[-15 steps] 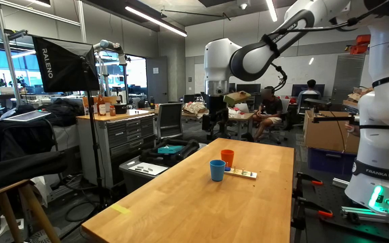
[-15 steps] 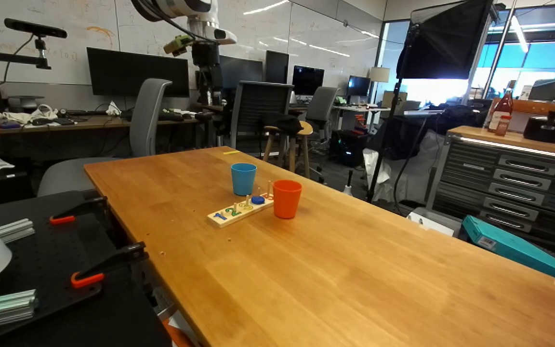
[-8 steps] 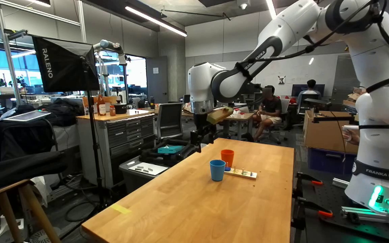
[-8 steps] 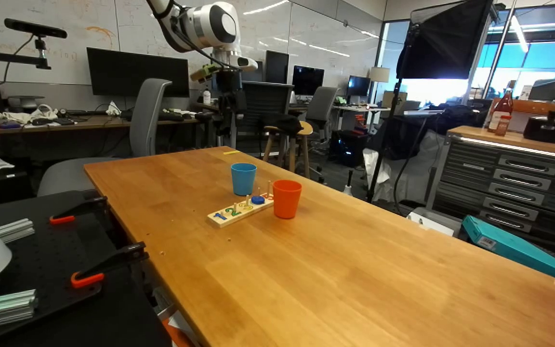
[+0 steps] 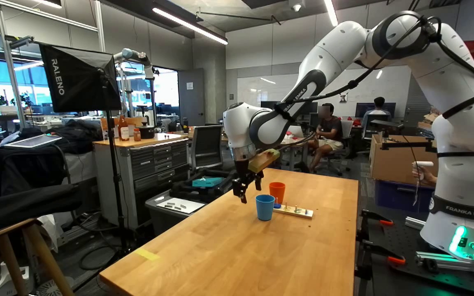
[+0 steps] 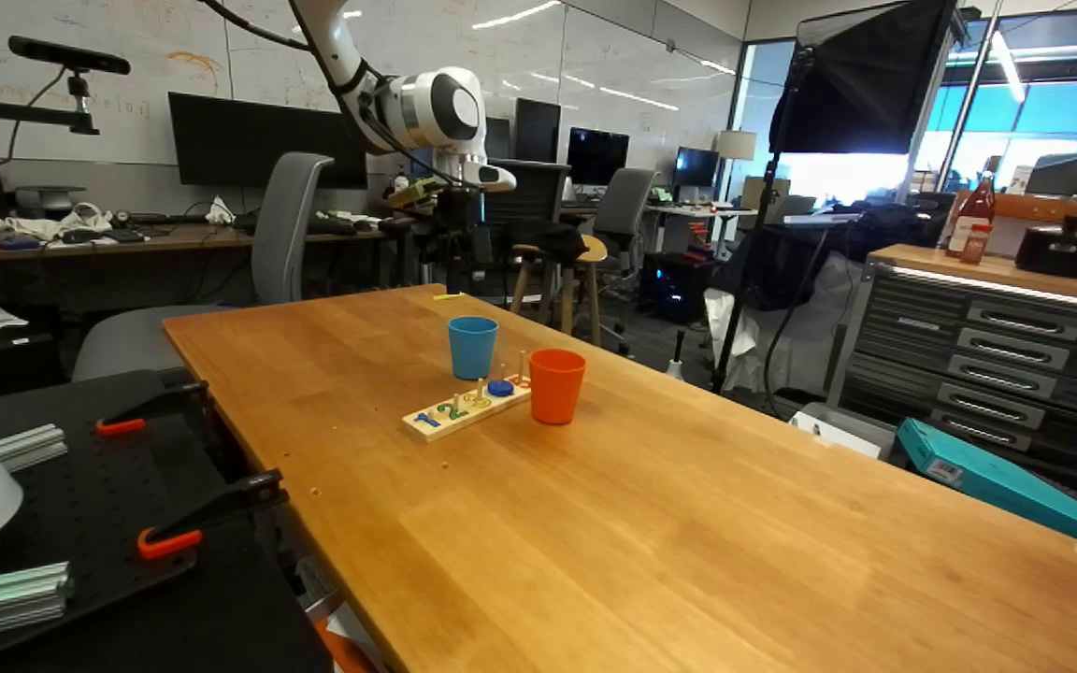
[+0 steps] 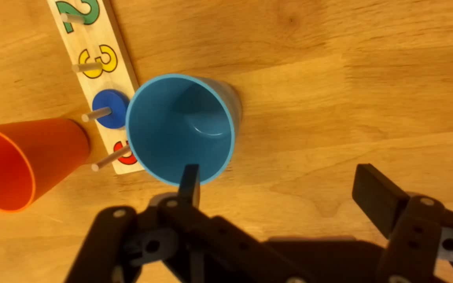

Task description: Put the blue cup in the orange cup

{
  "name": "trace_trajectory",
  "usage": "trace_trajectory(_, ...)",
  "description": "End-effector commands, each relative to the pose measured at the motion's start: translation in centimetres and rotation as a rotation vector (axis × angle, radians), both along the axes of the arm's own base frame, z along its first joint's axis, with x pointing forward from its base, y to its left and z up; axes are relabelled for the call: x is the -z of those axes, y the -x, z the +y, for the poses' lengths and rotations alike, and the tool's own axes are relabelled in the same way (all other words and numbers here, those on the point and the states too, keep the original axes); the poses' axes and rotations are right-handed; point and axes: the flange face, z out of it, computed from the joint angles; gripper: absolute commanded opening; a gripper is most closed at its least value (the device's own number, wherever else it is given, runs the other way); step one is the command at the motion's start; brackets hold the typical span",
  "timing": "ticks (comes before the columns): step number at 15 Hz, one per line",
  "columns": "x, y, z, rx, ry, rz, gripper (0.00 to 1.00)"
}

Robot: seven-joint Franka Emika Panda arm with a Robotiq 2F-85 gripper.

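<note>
Blue plastic is shown unobstructed in an exterior view: the blue cup (image 5: pixel 265 208) is stood upright on the table (image 5: pixel 237 255), and by it the orange cup (image 5: pixel 277 190) behind is partly hidden. One end of the peg board (image 5: pixel 296 211) is covered as well. The fingers (image 5: pixel 240 191) are held spread above the table, just beside the blue cup and apart from it. The arm (image 5: pixel 329 53) is cut off by the right edge, and the face of a seated person (image 5: pixel 331 129) is blurred.

In an exterior view, one end of the peg board (image 6: pixel 450 421) is covered by the orange cup (image 6: pixel 557 387), and the blue cup (image 6: pixel 473 349) is seen whole. The arm (image 6: pixel 328 47) is cut off by the top edge. The fingers are lost against a dark background, and their spread cannot be told there.

In the wrist view, the blue cup (image 7: pixel 163 125) is looked into from above. The fingers (image 7: pixel 380 196) are set wide apart; the rim is overlapped by one of them, but whether it is above or outside the wall cannot be made out. The orange cup (image 7: pixel 59 149) is cut off by the left edge, the peg board (image 7: pixel 91 74) by the top. A red numeral (image 7: pixel 127 158) is partly hidden by the blue cup.
</note>
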Motion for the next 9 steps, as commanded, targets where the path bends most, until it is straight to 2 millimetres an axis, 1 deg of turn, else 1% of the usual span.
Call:
trace_trajectory(1,2.0,-1.0,0.2,0.013,0.014,0.007,1.00)
trace_trajectory(3,2.7,-0.8,-0.1,0.018,0.022,0.018,1.00)
trace_trajectory(7,3.3,-0.8,-1.4,0.041,0.038,0.023,1.00)
trace_trajectory(9,3.8,-0.5,-2.0,0.047,0.046,0.028,1.00)
